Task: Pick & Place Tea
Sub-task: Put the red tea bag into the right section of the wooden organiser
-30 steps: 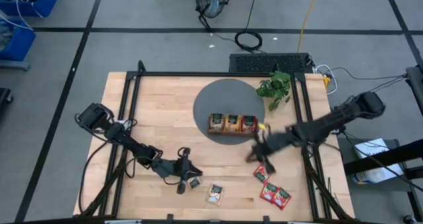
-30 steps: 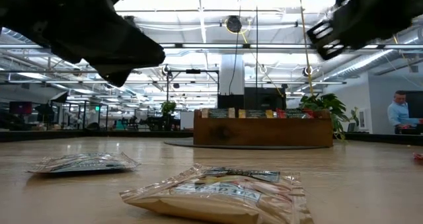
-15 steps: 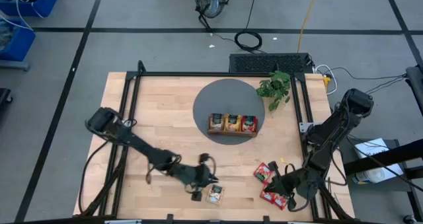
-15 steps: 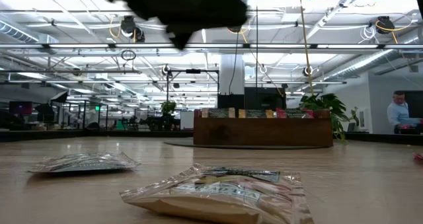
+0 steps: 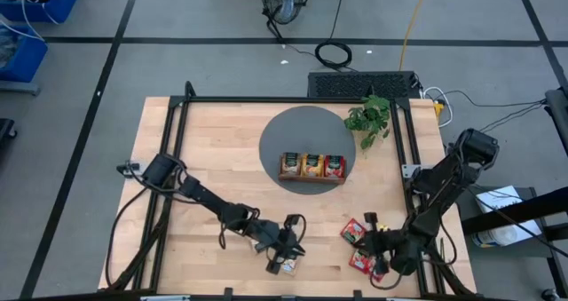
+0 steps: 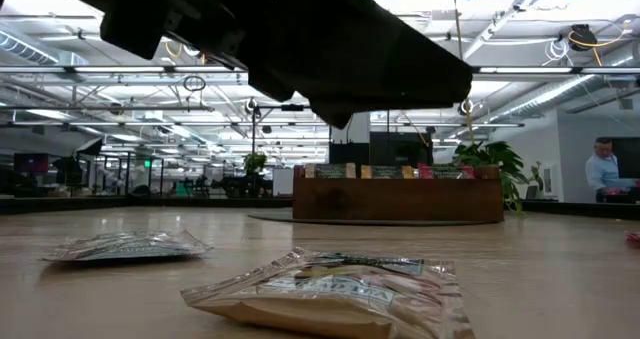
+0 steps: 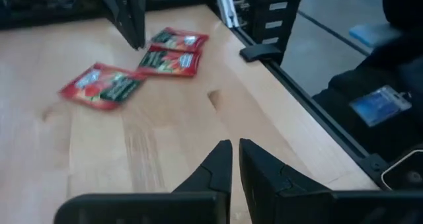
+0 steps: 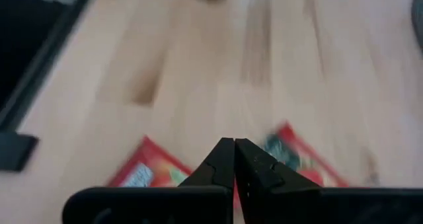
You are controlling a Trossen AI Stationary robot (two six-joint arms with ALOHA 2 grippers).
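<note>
Near the front edge of the tabletop (image 5: 204,159), the left gripper (image 5: 286,255) hovered over a pale tea sachet (image 5: 287,266), jaws nearly closed and empty. Beside it, the right gripper (image 5: 374,245) hung above three red sachets (image 5: 364,248), jaws shut, holding nothing.

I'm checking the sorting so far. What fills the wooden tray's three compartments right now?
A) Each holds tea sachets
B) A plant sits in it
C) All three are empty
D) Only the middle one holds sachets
A: in the high view the tray on the grey mat shows packets in all three compartments.
</note>
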